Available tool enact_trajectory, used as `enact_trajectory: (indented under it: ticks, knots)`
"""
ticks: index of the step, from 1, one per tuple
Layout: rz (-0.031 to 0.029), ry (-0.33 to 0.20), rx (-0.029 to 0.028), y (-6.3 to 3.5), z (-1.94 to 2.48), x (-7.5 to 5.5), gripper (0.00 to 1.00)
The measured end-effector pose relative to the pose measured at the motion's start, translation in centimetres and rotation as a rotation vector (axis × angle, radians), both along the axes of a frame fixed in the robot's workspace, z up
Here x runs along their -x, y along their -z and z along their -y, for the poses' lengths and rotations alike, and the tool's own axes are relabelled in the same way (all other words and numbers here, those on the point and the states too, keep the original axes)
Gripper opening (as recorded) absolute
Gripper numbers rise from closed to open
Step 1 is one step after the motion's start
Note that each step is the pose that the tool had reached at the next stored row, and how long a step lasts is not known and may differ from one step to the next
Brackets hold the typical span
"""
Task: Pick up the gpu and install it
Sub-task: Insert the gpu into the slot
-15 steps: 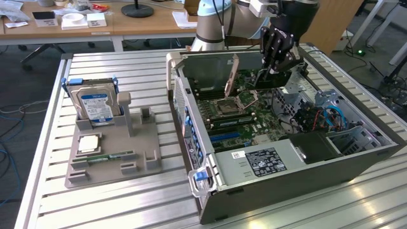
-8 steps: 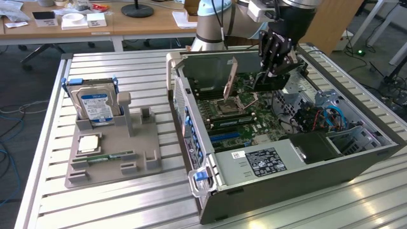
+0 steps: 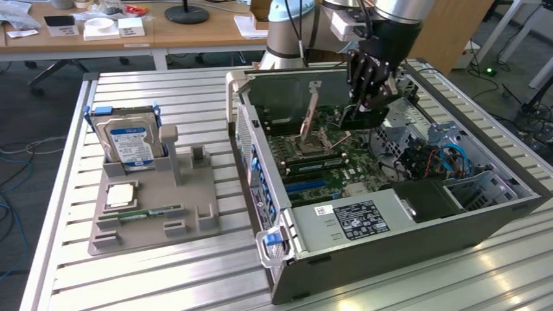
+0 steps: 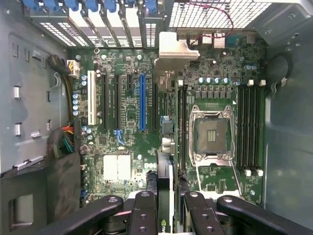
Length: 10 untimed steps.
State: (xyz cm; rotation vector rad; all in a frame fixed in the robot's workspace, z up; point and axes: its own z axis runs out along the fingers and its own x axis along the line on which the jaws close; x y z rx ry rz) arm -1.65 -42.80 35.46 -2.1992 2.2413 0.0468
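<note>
My gripper [image 3: 373, 97] hangs inside the open computer case [image 3: 484, 214], shut on the gpu [image 3: 361, 118], a dark card held upright above the motherboard [image 3: 333, 162]. In the wrist view the gpu [image 4: 164, 171] is seen edge-on between the black fingers [image 4: 144, 203], and its silver end bracket [image 4: 173, 49] reaches toward the case's rear slot covers. It hovers over the board between the long blue slot [image 4: 142, 103] and the empty processor socket [image 4: 210, 134], apart from the board.
A grey fixture [image 3: 194, 214] on the slatted table at the exterior view's left carries a hard drive [image 3: 129, 139], a processor chip [image 3: 121, 194] and a memory stick [image 3: 142, 212]. Cables [image 3: 449, 159] and a power supply [image 3: 363, 217] sit in the case. Desks stand behind.
</note>
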Motion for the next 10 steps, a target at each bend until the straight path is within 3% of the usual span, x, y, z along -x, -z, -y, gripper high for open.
enact_trajectory:
  ticks: [3,7,10]
  knots:
    - [-0.0001,0.000,0.0000,0.44,0.08,0.19,0.26]
    - [0.0000,0.000,0.0000,0.70,0.72,0.28,0.26]
    - [0.0000,0.000,-0.0003,1.07,0.93,0.43,0.26]
